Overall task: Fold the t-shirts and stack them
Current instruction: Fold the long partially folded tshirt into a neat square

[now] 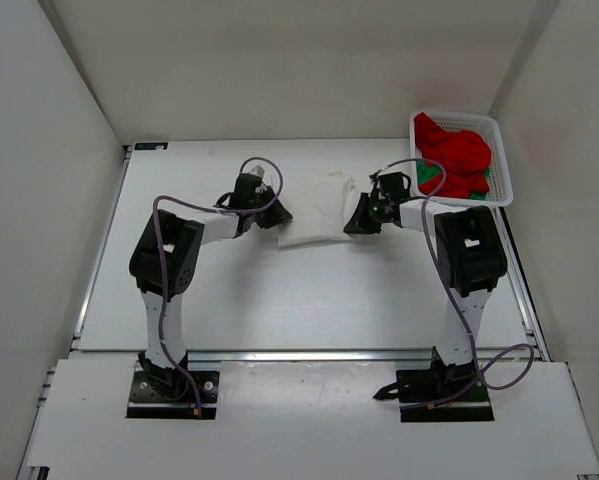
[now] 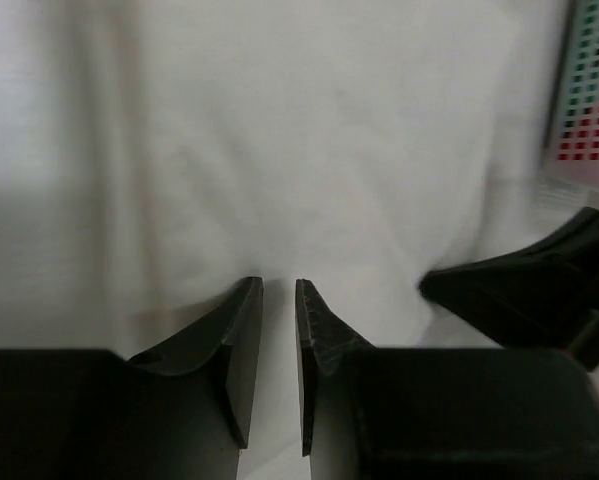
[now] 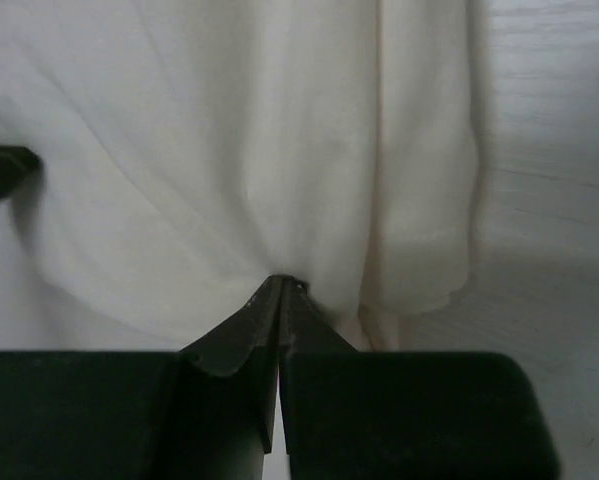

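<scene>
White shirt [image 1: 317, 210] lies folded fairly flat on the table [image 1: 229, 290] between the two grippers, its longer run going roughly from the near side to the far side. Right gripper [image 3: 282, 287] sits at the shirt's right edge with jaws closed tight. Folds of cloth converge on its tips, so it seems to pinch a tuck of the shirt. Left gripper [image 2: 279, 300] sits at the left edge, jaws a narrow slit apart, and whether any cloth lies in that slit cannot be told. Both arms are about equally near, facing each other across the shirt's short width, so the coming fold likely turns on drawing those two edges. Red shirt [image 1: 459, 148] and green shirt [image 1: 431, 172] are heaped in the basket [image 1: 504, 160] at the far right, the green mostly buried. The white shirt's sleeves and collar cannot be made out, and both wrist views are soft.
</scene>
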### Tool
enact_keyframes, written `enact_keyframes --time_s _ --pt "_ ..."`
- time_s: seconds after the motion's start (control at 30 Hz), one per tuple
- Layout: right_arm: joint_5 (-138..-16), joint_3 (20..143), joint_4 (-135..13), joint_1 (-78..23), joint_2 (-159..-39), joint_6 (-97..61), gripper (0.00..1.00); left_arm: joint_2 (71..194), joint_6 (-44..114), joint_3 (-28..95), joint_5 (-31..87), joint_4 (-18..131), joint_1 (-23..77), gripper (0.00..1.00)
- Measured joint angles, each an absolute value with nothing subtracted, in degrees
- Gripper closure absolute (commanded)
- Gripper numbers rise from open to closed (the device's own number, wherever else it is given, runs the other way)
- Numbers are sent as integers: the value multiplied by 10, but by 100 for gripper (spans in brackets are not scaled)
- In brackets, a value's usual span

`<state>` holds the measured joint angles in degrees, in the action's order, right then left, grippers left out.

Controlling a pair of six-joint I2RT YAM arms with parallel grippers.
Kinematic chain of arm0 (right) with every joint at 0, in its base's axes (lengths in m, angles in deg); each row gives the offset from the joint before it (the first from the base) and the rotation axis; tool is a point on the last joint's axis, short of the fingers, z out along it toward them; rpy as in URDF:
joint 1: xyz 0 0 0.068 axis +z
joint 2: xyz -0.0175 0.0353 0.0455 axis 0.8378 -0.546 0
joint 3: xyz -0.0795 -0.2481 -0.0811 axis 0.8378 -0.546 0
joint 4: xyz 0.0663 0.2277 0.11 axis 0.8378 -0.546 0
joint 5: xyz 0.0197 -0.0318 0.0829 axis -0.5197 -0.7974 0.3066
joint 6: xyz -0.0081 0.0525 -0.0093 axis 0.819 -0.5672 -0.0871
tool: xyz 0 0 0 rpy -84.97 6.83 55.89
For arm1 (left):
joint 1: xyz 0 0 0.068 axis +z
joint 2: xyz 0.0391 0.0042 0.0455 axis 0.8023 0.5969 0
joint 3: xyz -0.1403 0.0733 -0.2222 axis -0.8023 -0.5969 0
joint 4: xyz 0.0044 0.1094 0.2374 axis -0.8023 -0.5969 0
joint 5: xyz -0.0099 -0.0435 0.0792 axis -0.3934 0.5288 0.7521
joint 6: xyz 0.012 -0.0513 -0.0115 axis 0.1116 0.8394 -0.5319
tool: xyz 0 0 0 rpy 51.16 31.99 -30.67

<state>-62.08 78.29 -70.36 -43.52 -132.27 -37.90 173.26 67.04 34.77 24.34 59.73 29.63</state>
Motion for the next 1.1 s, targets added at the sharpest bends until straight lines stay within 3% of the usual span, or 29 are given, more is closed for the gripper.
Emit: enact_keyframes --time_s 0.23,0.33,0.37,0.47,0.6,0.73,0.83,0.93,1.0,1.03,1.1 --pt "-595 733 -636 -445 -1315 -402 100 1717 705 241 220 660 342 65" --pt "-593 729 -633 -442 -1309 -401 83 1697 712 203 218 678 351 57" --pt "-592 728 -633 -441 -1305 -401 73 1686 712 189 218 680 353 54" --pt "-594 716 -635 -436 -1273 -397 55 1652 709 159 227 676 360 38" --pt "-591 690 -617 -433 -1204 -400 48 1641 692 177 231 666 367 23" --pt "-585 660 -586 -433 -1146 -408 47 1695 672 252 222 647 367 19" --pt "-576 642 -564 -429 -1131 -413 48 1751 665 309 203 636 364 30" --pt "-565 620 -551 -425 -1128 -421 48 1799 666 366 189 633 357 66" --pt "-559 605 -547 -423 -1126 -426 49 1828 672 392 174 634 351 85" --pt "-554 599 -546 -422 -1125 -426 49 1838 680 403 166 637 349 94" --pt "-548 587 -543 -420 -1118 -429 49 1851 690 425 157 638 345 100"
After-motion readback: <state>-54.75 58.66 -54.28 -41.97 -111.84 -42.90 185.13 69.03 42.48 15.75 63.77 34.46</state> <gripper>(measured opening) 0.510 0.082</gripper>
